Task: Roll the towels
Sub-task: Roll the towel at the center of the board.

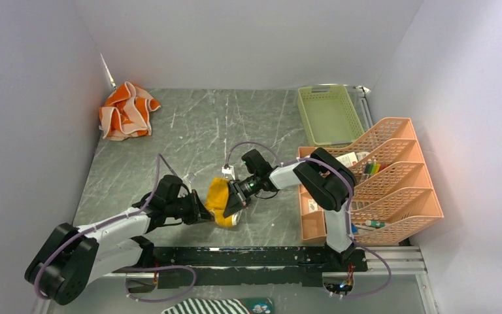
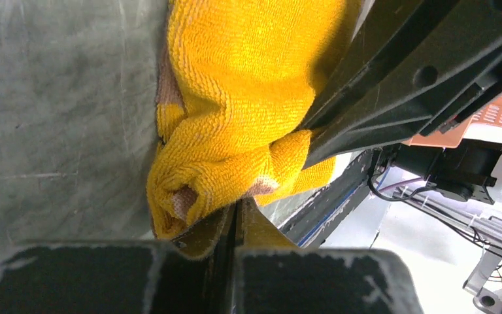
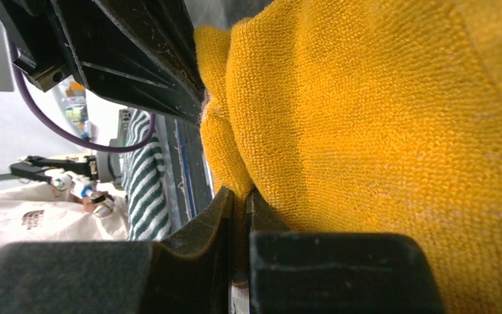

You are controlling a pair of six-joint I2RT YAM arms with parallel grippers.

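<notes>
Pins the mustard-yellow towel (image 1: 217, 196) between two claws just inside the middle of the counter's (image 1: 248, 124) near edge. Shows it bunched into a loose, half-formed roll, with its long axis running roughly from the far edge toward the near edge and tilted slightly. Closes the left claw (image 1: 204, 210) tight on a thin fold at the bundle's lower left, where the wrist view has a curled end of terry sitting right at the fingertips. Closes the right claw (image 1: 236, 201) just as narrowly on a fold from the opposite side, with cloth filling nearly all of its wrist view. Puts the bundle directly between the two claws, touching both, so neither arm counts as nearer. Places the line from claw to claw across the roll's axis rather than along it, which looks like the relation any further turning or tightening depends on. Suggests a slack roll that may spring open if either pinch lets go. Leaves the orange towel (image 1: 126, 111) crumpled in the far left corner, not yet rolled, well apart from both claws and on the left arm's side. Keeps the striped cloth (image 1: 209, 306) off the counter, below its near edge.
</notes>
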